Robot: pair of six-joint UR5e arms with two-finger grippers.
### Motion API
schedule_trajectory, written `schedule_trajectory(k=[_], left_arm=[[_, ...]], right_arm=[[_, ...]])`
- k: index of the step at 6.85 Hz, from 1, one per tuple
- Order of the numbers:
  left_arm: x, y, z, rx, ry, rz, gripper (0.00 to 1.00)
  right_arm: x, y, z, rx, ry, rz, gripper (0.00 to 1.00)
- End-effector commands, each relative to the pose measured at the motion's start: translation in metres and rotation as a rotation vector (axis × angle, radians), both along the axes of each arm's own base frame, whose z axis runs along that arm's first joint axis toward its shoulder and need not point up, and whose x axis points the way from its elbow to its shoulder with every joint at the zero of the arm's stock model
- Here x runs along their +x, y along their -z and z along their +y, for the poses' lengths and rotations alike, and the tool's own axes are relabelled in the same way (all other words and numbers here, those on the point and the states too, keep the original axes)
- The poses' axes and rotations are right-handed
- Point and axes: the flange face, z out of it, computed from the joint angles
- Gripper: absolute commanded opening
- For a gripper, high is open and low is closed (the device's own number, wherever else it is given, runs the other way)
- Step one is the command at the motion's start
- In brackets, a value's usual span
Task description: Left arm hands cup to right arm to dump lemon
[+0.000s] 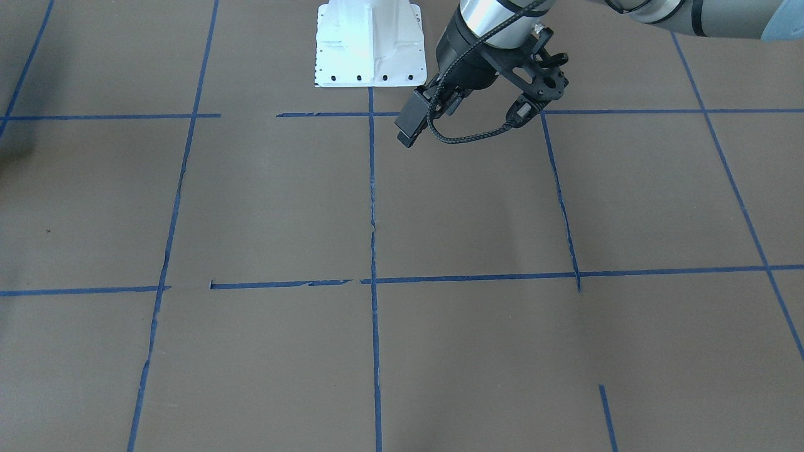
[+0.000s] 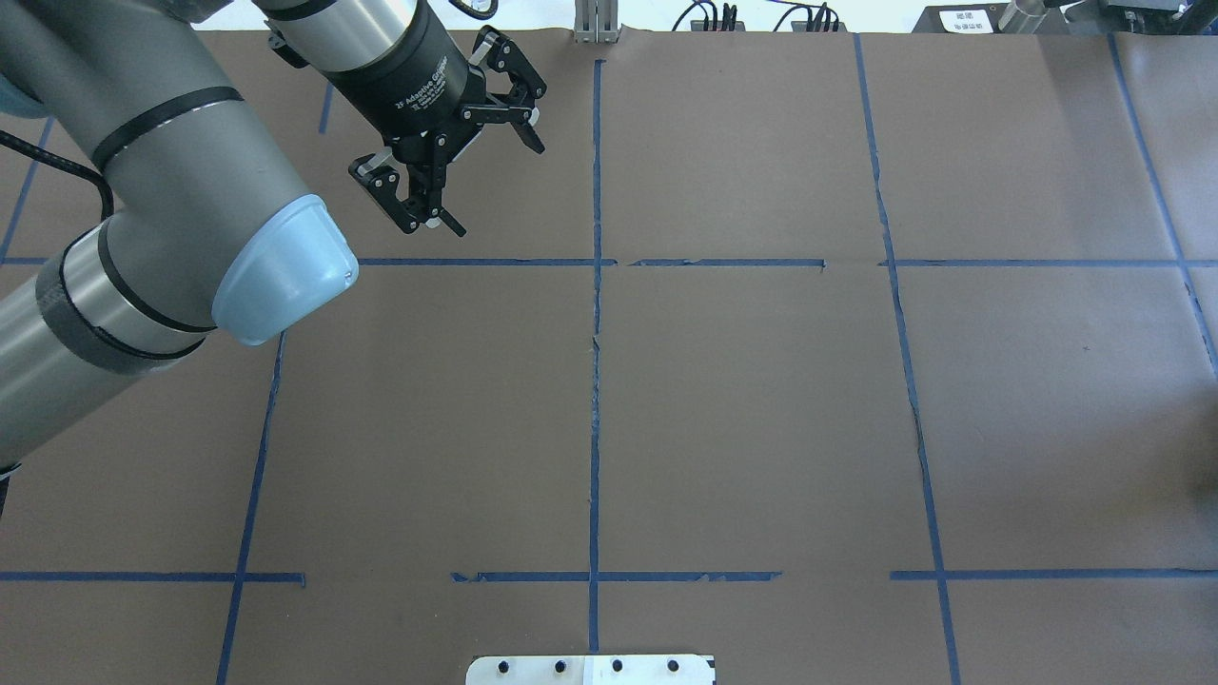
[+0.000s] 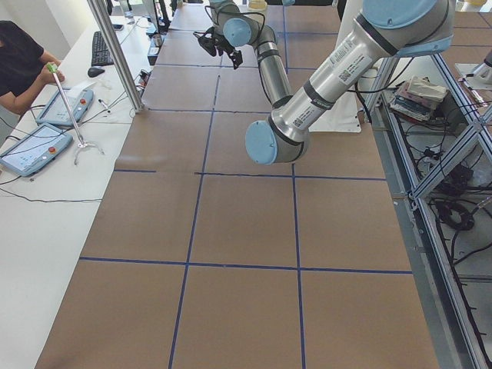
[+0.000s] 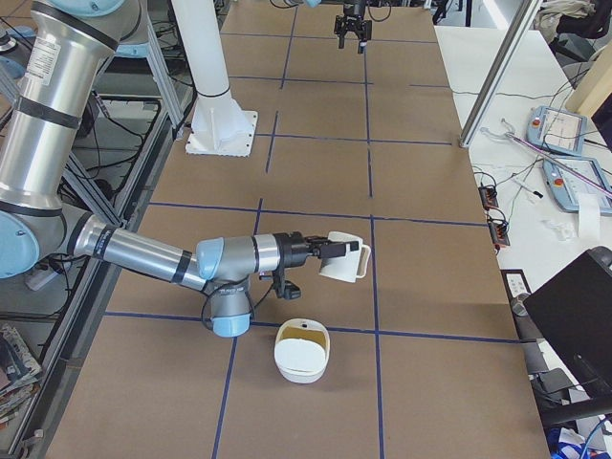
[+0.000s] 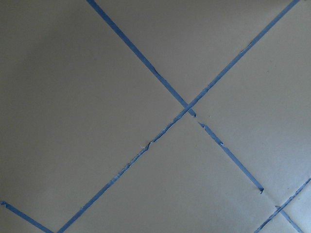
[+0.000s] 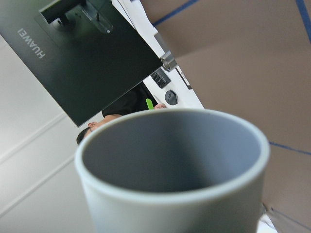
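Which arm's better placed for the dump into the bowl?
Right. The mug sits at the right pincer, tilted on its side near the white bowl; the left pincer is open, empty, far off.

Table [image 2: 761, 428] covered in brown paper, gridded with blue tape [image 2: 596, 381], torn in places. Exterior left view: white bench [image 3: 46, 231] at 9 o'clock, carrying keyboard [image 3: 101, 48] and pendants [image 3: 34, 147]; metal post [image 3: 115, 54] at 11 o'clock; cabling [image 3: 453, 207] on open framing at 3 o'clock. Lighting even, shadows soft.
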Motion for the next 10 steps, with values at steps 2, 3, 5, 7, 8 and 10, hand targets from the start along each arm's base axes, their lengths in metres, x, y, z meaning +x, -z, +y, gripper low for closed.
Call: schedule_trajectory(k=[2,3,5,7,8,10], left_arm=[[-0.003,0.001,-0.002,0.009,0.014,-0.002,1.0],[-0.005,0.004,0.0,0.017,0.018,0.002,1.0],[-0.006,0.011,0.001,0.035,0.028,0.007,1.0],[-0.005,0.019,0.001,0.045,0.029,0.013,1.0],[0.001,0.032,-0.005,0.068,0.045,0.006,1.0],[0.007,0.036,-0.004,0.138,0.008,0.0,1.0]], right_arm=[[-0.078,0.13,-0.065,0.194,0.121,0.411,0.01],[-0.109,0.154,-0.089,0.294,0.145,0.596,0.01],[-0.187,0.192,-0.11,0.498,0.222,0.956,0.0],[-0.299,0.227,-0.102,0.694,0.173,1.48,0.0],[-0.377,0.267,-0.077,0.715,0.145,1.612,0.0],[-0.479,0.336,-0.025,0.706,0.166,1.903,0.0]])
